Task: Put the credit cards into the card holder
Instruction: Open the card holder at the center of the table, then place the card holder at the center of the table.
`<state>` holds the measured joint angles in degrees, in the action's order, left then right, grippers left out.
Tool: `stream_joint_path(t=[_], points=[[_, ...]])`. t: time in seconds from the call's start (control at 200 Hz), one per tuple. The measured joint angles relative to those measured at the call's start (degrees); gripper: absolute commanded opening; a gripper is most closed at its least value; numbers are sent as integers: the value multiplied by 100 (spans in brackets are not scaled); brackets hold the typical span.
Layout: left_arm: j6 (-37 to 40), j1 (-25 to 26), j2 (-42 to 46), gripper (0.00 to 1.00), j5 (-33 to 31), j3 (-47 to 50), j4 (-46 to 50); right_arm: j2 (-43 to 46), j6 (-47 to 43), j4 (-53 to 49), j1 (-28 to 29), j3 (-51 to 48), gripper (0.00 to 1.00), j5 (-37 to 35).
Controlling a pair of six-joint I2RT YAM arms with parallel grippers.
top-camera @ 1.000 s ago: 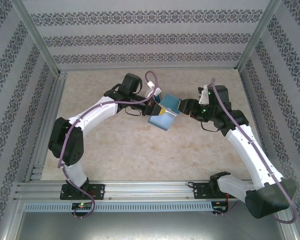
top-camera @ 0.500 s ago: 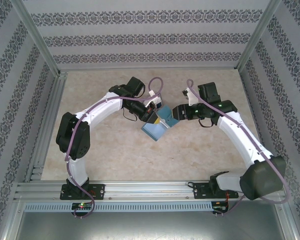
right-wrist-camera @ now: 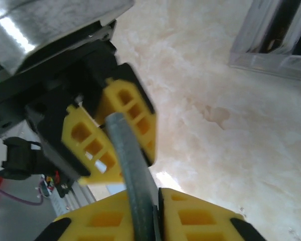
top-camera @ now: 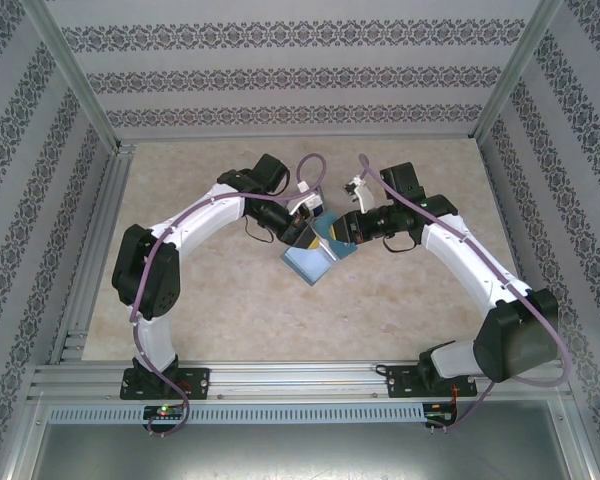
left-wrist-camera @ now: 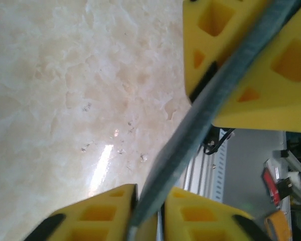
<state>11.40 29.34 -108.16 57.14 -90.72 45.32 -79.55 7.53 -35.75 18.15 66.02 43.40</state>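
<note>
Over the pale marbled bench, the biggest change in the last 1 second is in the white right arm; its elbow has swung in from the far right and its wrist has pushed left toward the centre, while the white left arm has drawn its elbow back; between them the flat teal-blue bifold card holder has moved a little left and toward the near edge, and over the last 0.5 seconds it has barely shifted, so the carry looks finished; it seems to be held clear of the bench, tilted, with a paler face up; the left tool is clamped on its far-left edge and the right tool on its far-right edge, the 2 close together; in each wrist view the card holder runs edge-on as 1 thin grey-teal band, pinched between that tool's yellow ribbed fingers and running on into the other tool's pair; my reading is that both sides now steady it for opening or a regrasp; whether any of the credit cards is already inside cannot be told, so the loading itself seems yet to come.
</note>
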Motion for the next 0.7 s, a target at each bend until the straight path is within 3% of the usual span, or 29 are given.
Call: stream_joint_path(t=[0.09,0.205,0.47,0.704], points=[[-321,-90,83,54,-22,214,-415,48,181,264,-120,-118,8,107],[-922,-313,376,62,-87,839,-1241,229,476,481,-339,-413,6,83],[-2599,-743,925,63,-636,1818,-3139,964,1263,774,-413,-1255,6,-186],[-3915,-861,1519,61,-1740,2861,-4133,1250,2116,1220,-413,-2149,6,-352]])
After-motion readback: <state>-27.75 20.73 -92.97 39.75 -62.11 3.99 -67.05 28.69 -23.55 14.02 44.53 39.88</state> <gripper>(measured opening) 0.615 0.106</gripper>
